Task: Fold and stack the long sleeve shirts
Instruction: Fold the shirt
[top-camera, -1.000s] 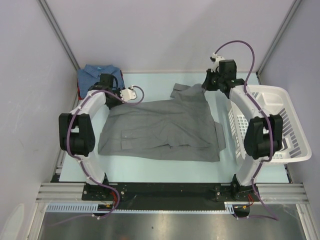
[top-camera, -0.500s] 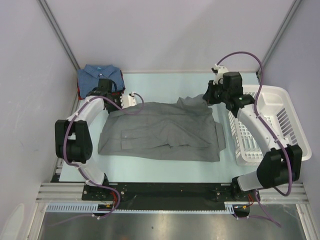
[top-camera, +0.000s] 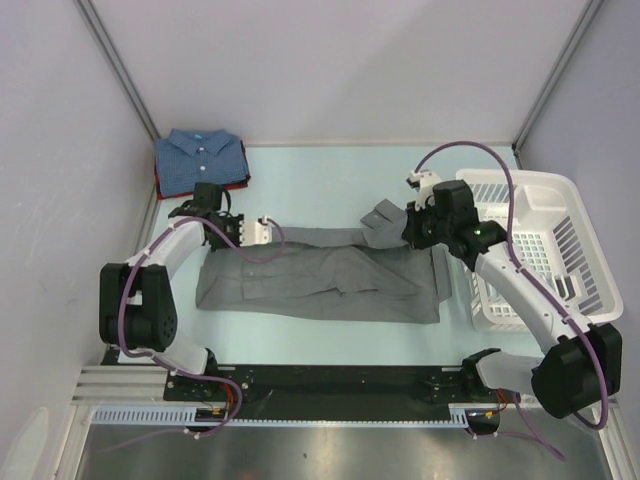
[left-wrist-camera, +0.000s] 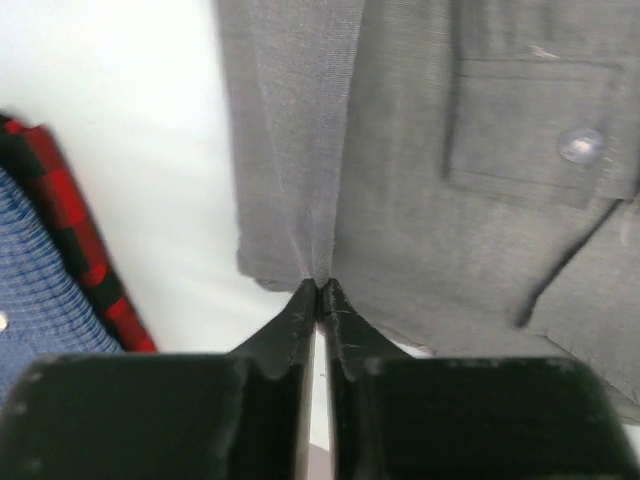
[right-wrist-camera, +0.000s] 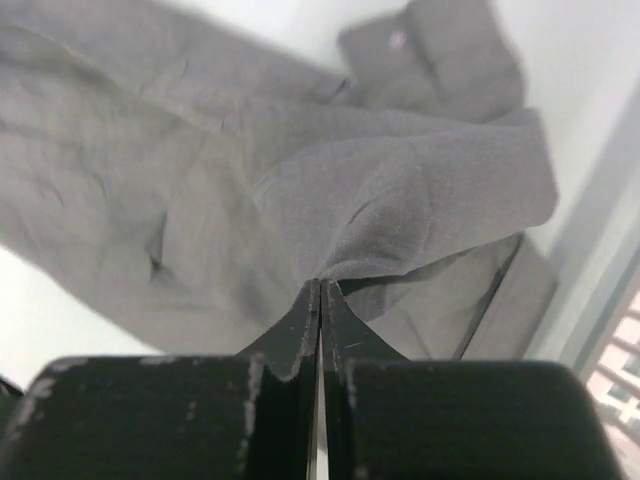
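A mid-grey shirt (top-camera: 320, 280) lies spread across the middle of the table, its far edge lifted and drawn toward the near side. My left gripper (top-camera: 222, 232) is shut on its far left edge; in the left wrist view the cloth (left-wrist-camera: 420, 180) rises from the closed tips (left-wrist-camera: 318, 288). My right gripper (top-camera: 412, 228) is shut on the far right edge, with cloth (right-wrist-camera: 400, 190) bunched at the tips (right-wrist-camera: 320, 285). A folded blue shirt (top-camera: 200, 160) lies on a dark red one (top-camera: 158, 182) at the back left, and both show in the left wrist view, blue (left-wrist-camera: 40, 290) over red (left-wrist-camera: 75, 215).
A white slatted basket (top-camera: 545, 250) stands at the right edge beside my right arm. Walls close in the table at back and both sides.
Both grippers have pulled the grey shirt's far edge toward the near side, folding it over itself. The shirt now looks narrower front to back.
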